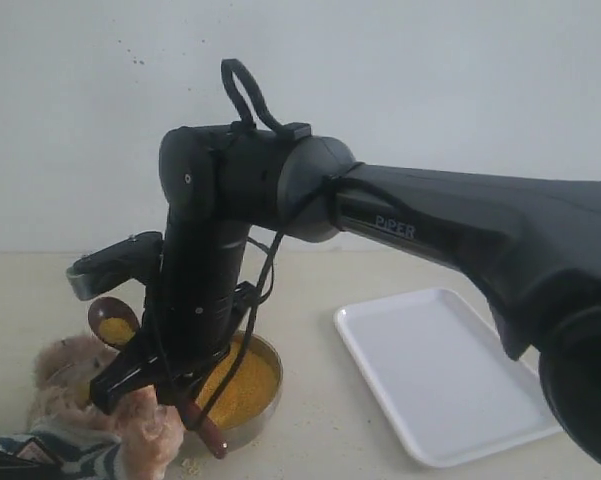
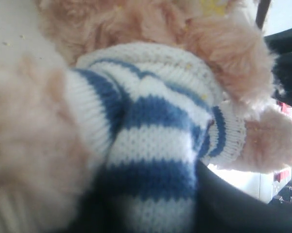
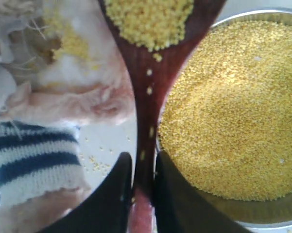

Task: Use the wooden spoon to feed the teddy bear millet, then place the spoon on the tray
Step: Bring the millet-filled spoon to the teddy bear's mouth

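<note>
My right gripper (image 3: 142, 161) is shut on the thin handle of the wooden spoon (image 3: 148, 97). The spoon's bowl carries a heap of millet (image 3: 148, 19) and is held up near the teddy bear's face (image 3: 73, 92). In the exterior view the spoon (image 1: 110, 321) hangs just above the bear's head (image 1: 72, 368) at the lower left. More millet (image 3: 233, 111) fills the steel bowl (image 1: 266, 410) beside the bear. My left gripper (image 2: 155, 208) is shut on the bear's striped shirt (image 2: 150, 121), with dark jaws on either side. The white tray (image 1: 440, 372) lies to the right with nothing on it.
The right arm (image 1: 460, 235) stretches across the scene from the right, over the steel bowl. Loose yellow grains (image 3: 94, 164) are scattered on the tabletop between bear and bowl. A pale wall stands behind the table.
</note>
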